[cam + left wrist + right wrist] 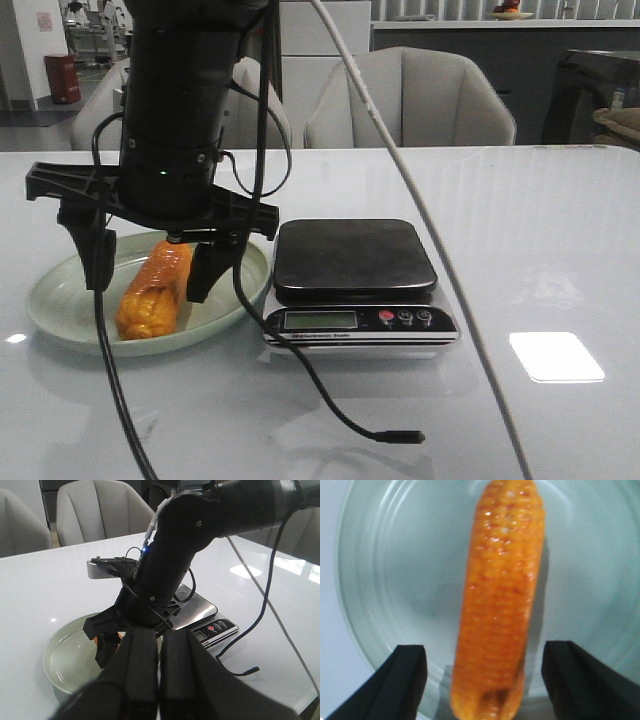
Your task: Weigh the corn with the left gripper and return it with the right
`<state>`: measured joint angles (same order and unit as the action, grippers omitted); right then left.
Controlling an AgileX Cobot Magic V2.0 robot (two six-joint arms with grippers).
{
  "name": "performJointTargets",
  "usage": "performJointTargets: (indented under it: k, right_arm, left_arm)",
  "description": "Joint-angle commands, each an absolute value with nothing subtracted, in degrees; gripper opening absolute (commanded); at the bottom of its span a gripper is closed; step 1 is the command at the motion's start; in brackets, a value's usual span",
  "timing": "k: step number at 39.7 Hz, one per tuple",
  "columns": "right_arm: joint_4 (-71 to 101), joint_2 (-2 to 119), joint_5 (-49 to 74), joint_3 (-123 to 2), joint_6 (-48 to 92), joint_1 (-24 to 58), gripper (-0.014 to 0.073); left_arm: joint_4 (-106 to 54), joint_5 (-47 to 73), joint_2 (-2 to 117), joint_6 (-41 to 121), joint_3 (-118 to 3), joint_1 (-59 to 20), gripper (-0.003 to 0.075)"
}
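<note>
corn (157, 290) | flat on plate (58, 318) | axis near-far | right claw (150, 285) astride, spread

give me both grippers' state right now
left gripper: shut, fingers pressed together, holding nothing
right gripper: open, fingers on either side of the corn cob lying on the green plate, not gripping it

Your right tool (482, 680) hangs spread wide over the corn (501, 600); one black finger (402, 680) sits either side, neither touching. Cob lies lengthwise on the pale green plate (380, 580).
</note>
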<state>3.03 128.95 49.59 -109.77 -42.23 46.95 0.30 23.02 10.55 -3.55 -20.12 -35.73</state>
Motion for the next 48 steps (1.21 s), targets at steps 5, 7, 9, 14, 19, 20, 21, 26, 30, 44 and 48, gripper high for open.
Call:
performJointTargets:
  k: [5,7,9,14,19,20,21,26,30,44,48]
  right_arm:
    - [2.17,119.83,53.66,-111.67,-36.14,44.99,0.0589]
    - [2.17,117.58,56.32,-111.67,-33.07,44.15,0.0589]
    - [2.17,115.61,59.03,-111.67,-29.93,43.15,0.0589]
    - [2.17,110.69,64.85,-111.55,-23.68,39.80,0.0589]
    - [2.17,105.75,69.35,-111.49,-16.78,35.63,0.0589]
    - [2.17,104.96,70.24,-111.49,-15.96,34.96,0.0589]
    - [2.17,104.19,71.40,-111.45,-14.57,34.12,0.0589]
    - [2.17,99.19,74.37,-109.61,-8.77,30.80,0.0589]
    - [2.17,93.58,72.31,-104.23,-6.82,28.46,0.0586]
    - [2.17,69.53,55.44,-75.83,-5.87,25.10,0.0586]
    - [2.17,63.08,49.97,-68.20,-5.87,25.10,0.0586]
  left_arm:
    - [0.00,19.32,11.08,-3.43,-21.73,-35.95,0.0124]
    - [0.00,19.32,11.08,-3.43,-21.73,-35.95,0.0124]
    - [0.00,19.42,11.08,-3.43,-21.73,-35.95,0.0124]
    - [0.00,19.40,11.08,-3.43,-21.73,-35.95,0.0124]
    - [0.00,19.40,11.08,-3.43,-21.73,-35.95,0.0124]
    - [0.00,19.40,11.08,-3.43,-21.73,-35.95,0.0124]
    - [0.00,19.40,11.08,-3.43,-21.73,-35.95,0.0124]
    - [0.00,19.40,11.08,-3.43,-21.73,-35.95,0.0124]
    - [0.00,19.40,11.08,-3.43,-21.73,-35.95,0.0124]
    - [0.00,19.40,11.08,-3.43,-21.73,-35.95,0.0124]
    - [0.00,19.40,11.08,-3.43,-21.73,-35.95,0.0124]
